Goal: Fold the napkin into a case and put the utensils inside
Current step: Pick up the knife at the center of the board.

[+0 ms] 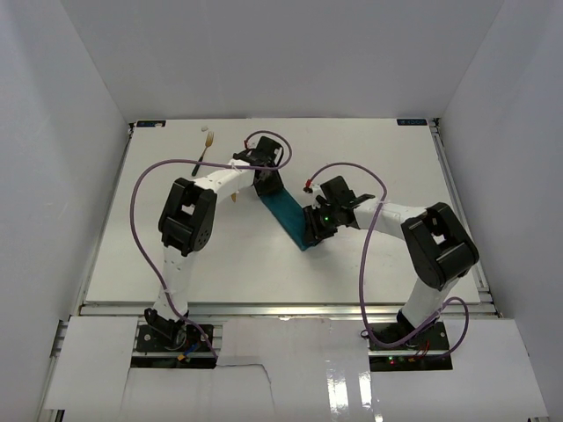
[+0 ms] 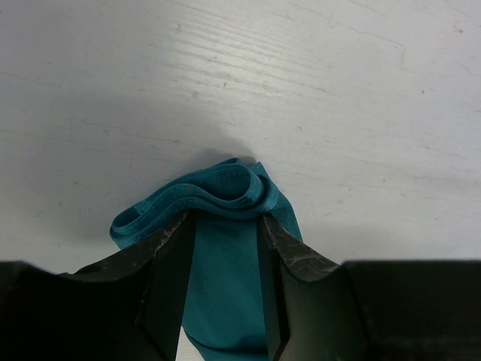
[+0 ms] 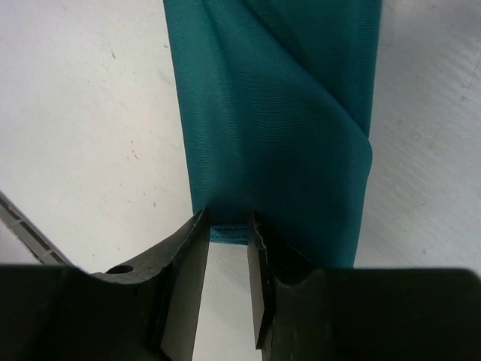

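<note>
Napkin [image 1: 286, 215] lies as a narrow folded strip on the table [image 1: 176, 264], approx. mid-table, running diag. from far-left to near-right. L gripper [image 2: 223, 218] is at the strip's far end, one finger either side of the cloth, w/ a bunched fold just beyond the tips. R gripper [image 3: 228, 219] is at the near end, tips at the strip's end edge, cloth stretching away ahead of it. Fork [image 1: 206, 148] lies far-left of the napkin, well apart, nr the table's back edge, head toward the back.

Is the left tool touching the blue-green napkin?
Touching. The left wrist view shows the napkin filling the space between the fingers of the left tool, bunched up against both.
</note>
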Controlling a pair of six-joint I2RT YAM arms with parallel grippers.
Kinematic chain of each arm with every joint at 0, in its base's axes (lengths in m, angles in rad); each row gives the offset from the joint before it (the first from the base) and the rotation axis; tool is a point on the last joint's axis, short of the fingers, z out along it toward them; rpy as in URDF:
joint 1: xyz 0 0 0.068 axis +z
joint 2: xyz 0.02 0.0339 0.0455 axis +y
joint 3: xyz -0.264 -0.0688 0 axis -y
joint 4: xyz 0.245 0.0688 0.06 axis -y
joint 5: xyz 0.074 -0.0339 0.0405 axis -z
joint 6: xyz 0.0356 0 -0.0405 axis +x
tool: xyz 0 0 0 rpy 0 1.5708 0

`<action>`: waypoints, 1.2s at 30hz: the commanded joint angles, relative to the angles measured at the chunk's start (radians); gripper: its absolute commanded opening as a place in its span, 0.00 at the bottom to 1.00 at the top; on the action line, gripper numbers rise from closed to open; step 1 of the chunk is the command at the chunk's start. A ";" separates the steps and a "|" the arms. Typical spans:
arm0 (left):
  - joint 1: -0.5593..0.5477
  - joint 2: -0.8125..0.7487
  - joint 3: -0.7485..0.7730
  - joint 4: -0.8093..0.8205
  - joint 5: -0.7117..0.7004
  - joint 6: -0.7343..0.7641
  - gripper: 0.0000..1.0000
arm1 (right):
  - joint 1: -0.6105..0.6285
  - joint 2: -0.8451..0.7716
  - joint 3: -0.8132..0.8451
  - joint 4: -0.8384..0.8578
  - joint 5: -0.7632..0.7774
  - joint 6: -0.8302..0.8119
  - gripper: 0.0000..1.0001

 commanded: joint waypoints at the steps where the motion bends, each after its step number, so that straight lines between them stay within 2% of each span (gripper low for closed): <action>1: 0.015 -0.007 -0.001 -0.057 -0.062 -0.007 0.50 | 0.003 0.024 -0.005 -0.023 0.120 0.018 0.33; 5: 0.014 -0.083 -0.007 -0.054 -0.016 0.021 0.57 | 0.006 -0.008 0.065 -0.092 0.159 -0.028 0.35; 6: 0.014 -0.105 -0.003 -0.053 -0.014 0.045 0.66 | 0.004 -0.031 0.076 -0.100 0.153 -0.043 0.35; 8: 0.014 -0.181 -0.010 -0.041 -0.025 0.076 0.76 | 0.006 -0.109 0.093 -0.109 0.142 -0.069 0.37; 10: 0.017 -0.229 -0.018 -0.031 -0.060 0.125 0.96 | 0.007 -0.195 0.108 -0.104 0.112 -0.080 0.40; 11: 0.022 -0.264 -0.027 -0.030 -0.063 0.144 0.98 | 0.006 -0.220 0.110 -0.097 0.102 -0.080 0.46; 16: 0.121 -0.307 -0.050 -0.008 -0.068 0.243 0.98 | 0.004 -0.342 0.114 -0.078 0.085 -0.057 0.61; 17: 0.140 -0.304 -0.050 -0.002 -0.056 0.262 0.98 | 0.003 -0.353 0.114 -0.078 0.099 -0.048 0.69; 18: 0.156 -0.289 -0.049 0.019 -0.041 0.288 0.98 | 0.001 -0.364 0.113 -0.077 0.117 -0.042 0.71; 20: 0.204 -0.264 -0.046 0.044 -0.011 0.358 0.98 | -0.006 -0.396 0.102 -0.078 0.223 0.004 0.72; 23: 0.259 -0.191 -0.015 0.088 0.042 0.464 0.98 | -0.031 -0.467 0.058 -0.078 0.430 0.058 0.79; 25: 0.285 -0.110 0.043 0.110 0.076 0.527 0.98 | -0.051 -0.523 0.032 -0.081 0.531 0.085 0.95; 27: 0.290 -0.050 0.095 0.101 0.084 0.623 0.95 | -0.077 -0.554 -0.007 -0.080 0.558 0.107 0.90; 29: 0.290 0.015 0.151 0.096 0.117 0.682 0.90 | -0.094 -0.583 -0.039 -0.080 0.565 0.118 0.90; 34: 0.290 0.096 0.201 0.099 0.131 0.751 0.89 | -0.115 -0.584 -0.097 -0.091 0.543 0.122 0.90; 35: 0.290 0.105 0.203 0.099 0.130 0.745 0.87 | -0.117 -0.580 -0.108 -0.092 0.533 0.122 0.90; 36: 0.289 0.116 0.203 0.099 0.133 0.744 0.79 | -0.118 -0.574 -0.129 -0.092 0.512 0.124 0.90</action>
